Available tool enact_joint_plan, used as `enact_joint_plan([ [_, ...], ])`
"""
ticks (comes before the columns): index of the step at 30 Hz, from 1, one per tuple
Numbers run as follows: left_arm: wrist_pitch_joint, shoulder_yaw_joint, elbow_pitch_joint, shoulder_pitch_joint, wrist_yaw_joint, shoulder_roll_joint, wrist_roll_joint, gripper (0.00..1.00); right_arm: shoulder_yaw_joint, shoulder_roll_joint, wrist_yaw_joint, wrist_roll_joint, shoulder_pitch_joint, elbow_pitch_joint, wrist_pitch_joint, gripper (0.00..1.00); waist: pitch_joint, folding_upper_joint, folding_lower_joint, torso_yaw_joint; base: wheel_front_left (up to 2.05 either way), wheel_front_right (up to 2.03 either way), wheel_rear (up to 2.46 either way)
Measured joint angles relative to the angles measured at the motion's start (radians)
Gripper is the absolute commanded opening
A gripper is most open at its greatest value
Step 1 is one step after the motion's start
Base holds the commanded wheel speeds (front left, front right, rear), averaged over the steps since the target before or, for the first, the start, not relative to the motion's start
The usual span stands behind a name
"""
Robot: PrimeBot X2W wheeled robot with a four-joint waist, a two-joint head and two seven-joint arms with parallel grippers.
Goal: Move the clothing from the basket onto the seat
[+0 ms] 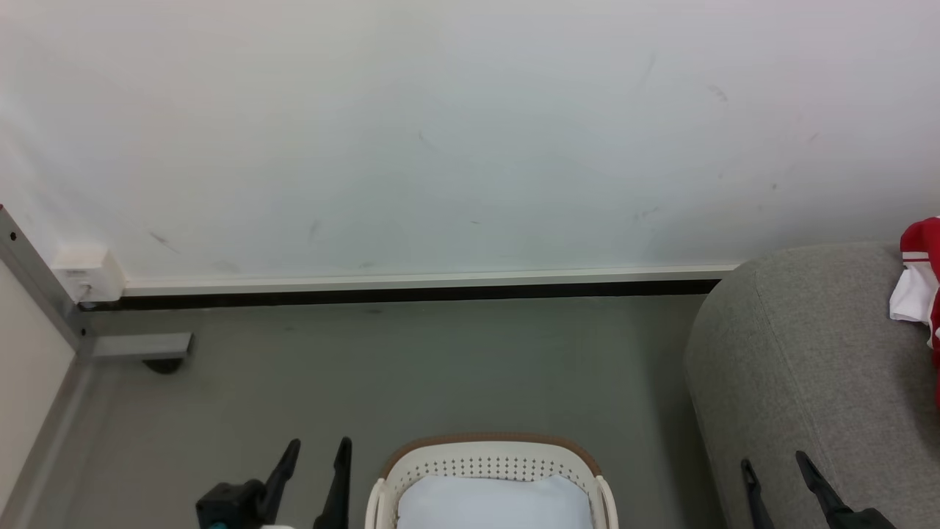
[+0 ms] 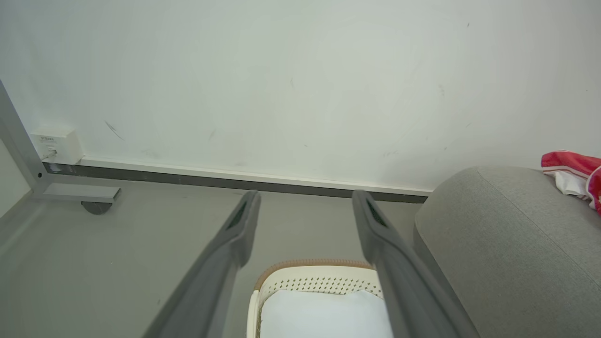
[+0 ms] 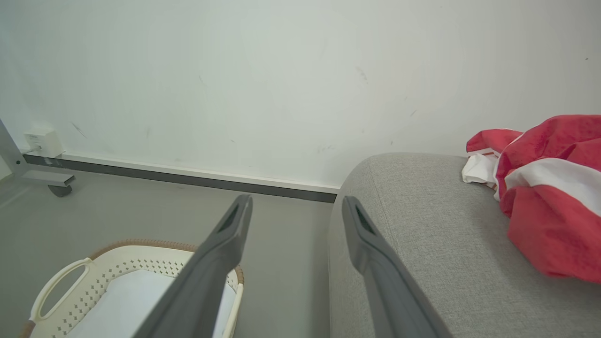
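Checking the cream-white perforated plastic laundry basket (image 1: 488, 450) with its brown rim band looks like the sensible step. The soft red sports clothing with white trim (image 1: 922, 253) lies on the large light-grey upholstered seat (image 1: 793, 353), toward its right, well apart from the basket. Inside the basket a pale white sheet or liner (image 1: 492, 505) covers what can be seen; whether a garment lies beneath it cannot be told. The left gripper (image 1: 319, 450) hangs just left of the basket, its two dark fingers spread and holding nothing. The right gripper (image 1: 773, 469) hangs over the seat's near edge, likewise spread and empty. To do this well, the robot would bend forward to see the whole basket floor, then lower one gripper straight down inside the rim and pinch fabric only, not the liner.
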Motion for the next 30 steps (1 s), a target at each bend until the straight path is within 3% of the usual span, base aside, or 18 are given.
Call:
enact_joint_plan([
  [4, 0.0, 0.003, 0.004, 0.0, 0.0, 0.0, 0.003, 1.0, 0.005, 0.0, 0.0, 0.002, 0.0, 0.002, 0.0, 1.0, -0.001, 0.0, 0.0, -0.001, 0.0, 0.0, 0.0],
  [5, 0.0, 0.003, 0.008, 0.001, 0.0, 0.0, 0.003, 0.0, 0.005, 0.001, 0.0, 0.002, 0.001, 0.004, 0.0, 0.0, -0.001, 0.0, 0.0, -0.001, 0.0, 0.0, 0.0],
  [11, 0.011, 0.006, 0.052, 0.035, 0.0, -0.004, -0.018, 0.0, 0.002, 0.01, 0.0, 0.022, 0.033, 0.049, 0.013, 0.0, 0.0, 0.0, 0.0, -0.001, 0.0, 0.0, 0.0],
  [30, 0.099, 0.056, 0.0, 0.033, -0.005, -0.005, -0.346, 0.0, -0.022, 0.011, 0.0, 0.399, 0.019, 0.002, 0.1, 0.0, 0.007, 0.0, 0.0, 0.0, 0.0, 0.0, 0.0],
])
